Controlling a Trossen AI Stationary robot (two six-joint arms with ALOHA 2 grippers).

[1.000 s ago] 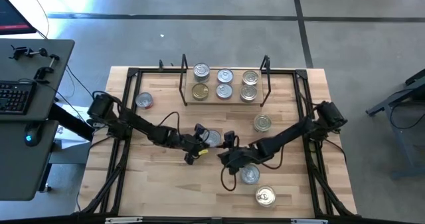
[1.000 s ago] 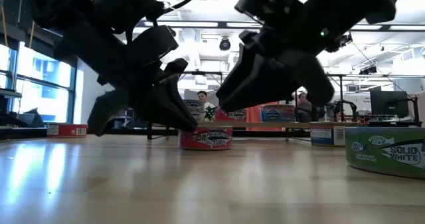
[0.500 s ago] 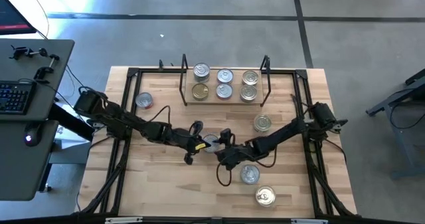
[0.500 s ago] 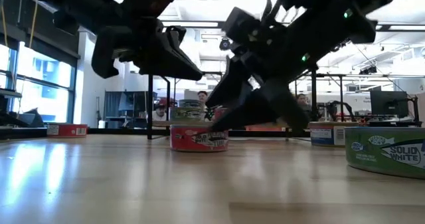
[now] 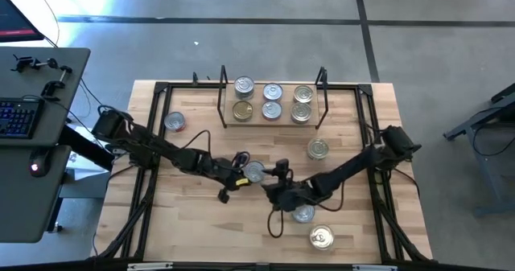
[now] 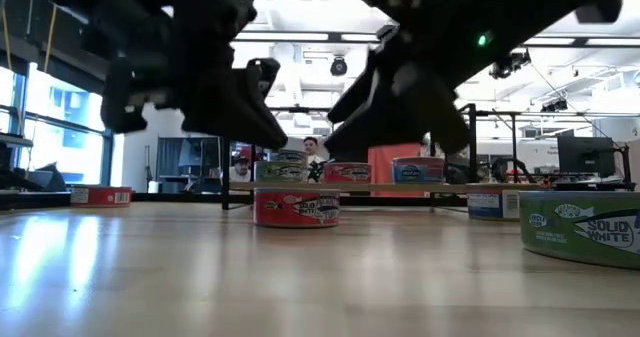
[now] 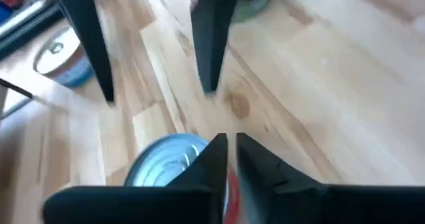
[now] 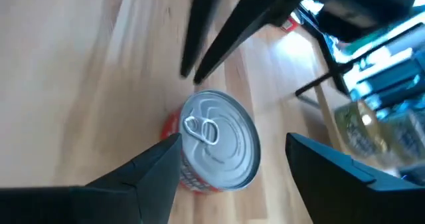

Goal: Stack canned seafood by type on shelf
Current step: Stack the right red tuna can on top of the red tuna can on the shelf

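can: a silver-lidded tin (image 8: 218, 139) with a pull ring and a red label, upright on the wood table (image 8: 73, 71)
right gripper: (image 8: 232, 159) its two dark fingers (image 8: 149, 174) stand wide apart, one on each side of the can, not touching it
left gripper: (image 8: 199, 72) dark fingers (the other arm's) pointing down just beyond the can
background: blurred blue and white shapes, too unclear to name
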